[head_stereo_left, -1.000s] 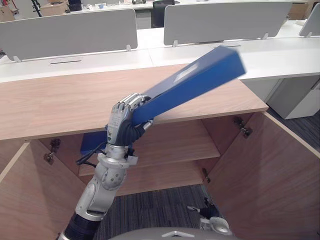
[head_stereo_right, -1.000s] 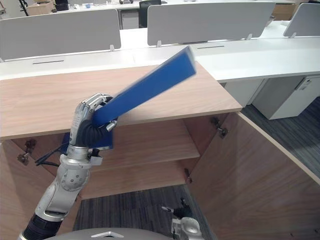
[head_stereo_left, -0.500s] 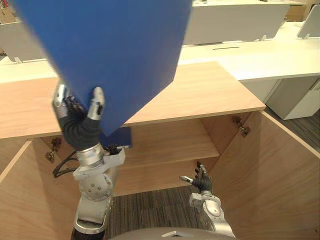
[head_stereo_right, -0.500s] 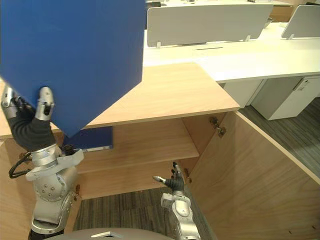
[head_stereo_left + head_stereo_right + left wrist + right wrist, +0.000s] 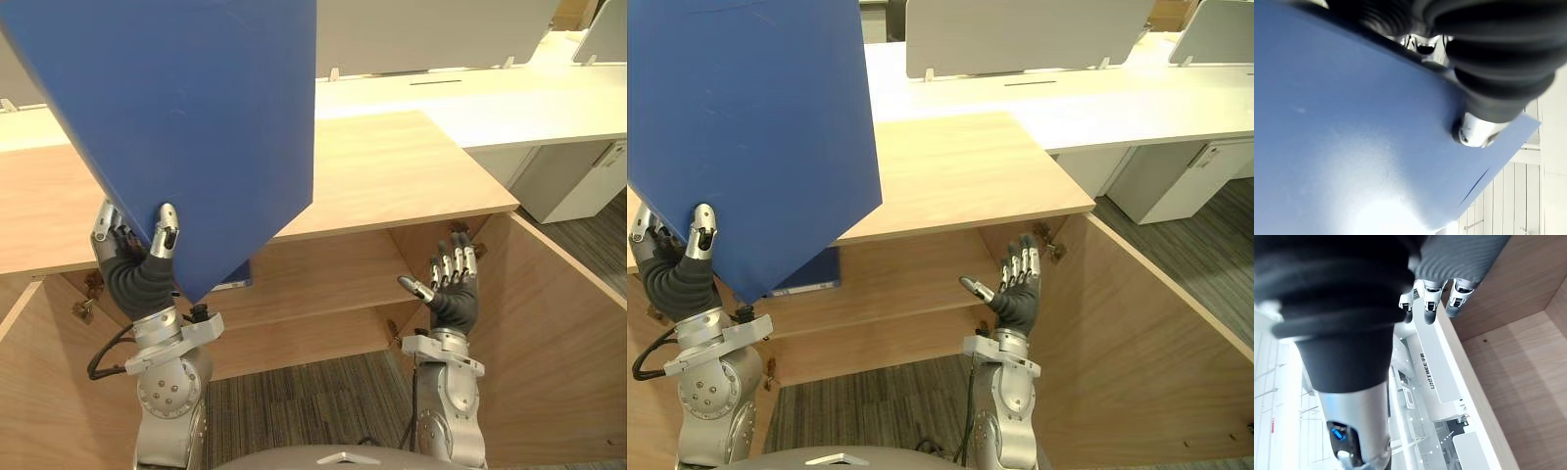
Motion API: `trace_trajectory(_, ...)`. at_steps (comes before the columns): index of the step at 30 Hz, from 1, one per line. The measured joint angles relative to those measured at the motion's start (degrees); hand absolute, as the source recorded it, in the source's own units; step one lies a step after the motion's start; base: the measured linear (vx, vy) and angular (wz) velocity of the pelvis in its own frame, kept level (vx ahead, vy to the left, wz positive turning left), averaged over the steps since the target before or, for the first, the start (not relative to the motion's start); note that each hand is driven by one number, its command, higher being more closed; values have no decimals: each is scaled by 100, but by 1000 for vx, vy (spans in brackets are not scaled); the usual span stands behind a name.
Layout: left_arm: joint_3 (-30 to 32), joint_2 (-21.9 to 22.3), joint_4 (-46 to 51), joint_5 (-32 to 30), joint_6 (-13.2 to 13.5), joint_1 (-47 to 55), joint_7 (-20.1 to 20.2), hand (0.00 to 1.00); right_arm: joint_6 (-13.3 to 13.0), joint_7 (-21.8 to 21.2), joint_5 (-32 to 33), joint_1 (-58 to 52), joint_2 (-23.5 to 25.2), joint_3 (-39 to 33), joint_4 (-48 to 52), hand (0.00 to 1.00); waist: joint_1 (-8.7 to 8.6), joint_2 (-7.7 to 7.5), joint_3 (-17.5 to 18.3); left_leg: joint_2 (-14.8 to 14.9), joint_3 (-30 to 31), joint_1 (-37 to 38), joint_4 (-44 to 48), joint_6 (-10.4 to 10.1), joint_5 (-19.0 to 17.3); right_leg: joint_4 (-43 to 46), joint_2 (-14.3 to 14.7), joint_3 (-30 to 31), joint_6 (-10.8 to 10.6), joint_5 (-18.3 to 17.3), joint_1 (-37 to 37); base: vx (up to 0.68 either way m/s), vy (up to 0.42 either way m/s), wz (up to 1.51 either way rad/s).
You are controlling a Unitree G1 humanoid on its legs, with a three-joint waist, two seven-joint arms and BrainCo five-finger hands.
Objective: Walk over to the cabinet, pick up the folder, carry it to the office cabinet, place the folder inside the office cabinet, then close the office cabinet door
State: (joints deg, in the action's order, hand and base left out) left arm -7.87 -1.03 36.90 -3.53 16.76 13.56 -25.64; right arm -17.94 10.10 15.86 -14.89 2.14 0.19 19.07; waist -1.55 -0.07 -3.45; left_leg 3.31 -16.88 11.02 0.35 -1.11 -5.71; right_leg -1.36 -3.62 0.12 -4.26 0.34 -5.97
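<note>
- blue folder [image 5: 196,117] cut off at the top, held up over the cabinet [image 5: 392,166].
- lower corner pinched by left robot hand [image 5: 135,262], fingers mostly hidden behind it.
- right robot hand [image 5: 453,292] empty, fingers straight, raised higher than a moment ago.

Office: white desks [image 5: 1117,108] w/ grey partition screens [image 5: 1019,34] (carpet floor [image 5: 872,401]).

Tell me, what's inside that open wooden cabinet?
A wooden shelf with a blue item on it, mostly covered by the blue folder the left hand holds up. Its full shape is hidden.
</note>
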Motion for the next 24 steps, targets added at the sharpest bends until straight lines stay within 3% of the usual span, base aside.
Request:
trace_trajectory(8, -116, -43, -475, 119, 1, -9, 448, 100, -62, -233, 18, 858, -642, -90, 79, 0, 16, -22, -12, -11, -33, -89, 84, 14, -48, -16, -16, 48, -23, 28, 30, -9, -3, -3)
trace_trajectory(19, -611, -291, -734, 454, 19, -74, 993, 100, -58, -769, 857, 1604, -1536, -27, 1, 0, 102, -45, -14, -36, 98, -197, 77, 38, -41, -31, -52, -76, -25, 28, 25, -18, -13, 5)
trace_trajectory(24, -870, -359, -736, 463, 19, -104, 1234, 100, -8, -1047, 1191, 1898, -1891, 208, -474, 0, 145, -63, -3, -39, 129, -204, 57, 46, -32, -37, -54, -98, -25, 29, 24, -7, -18, 4)
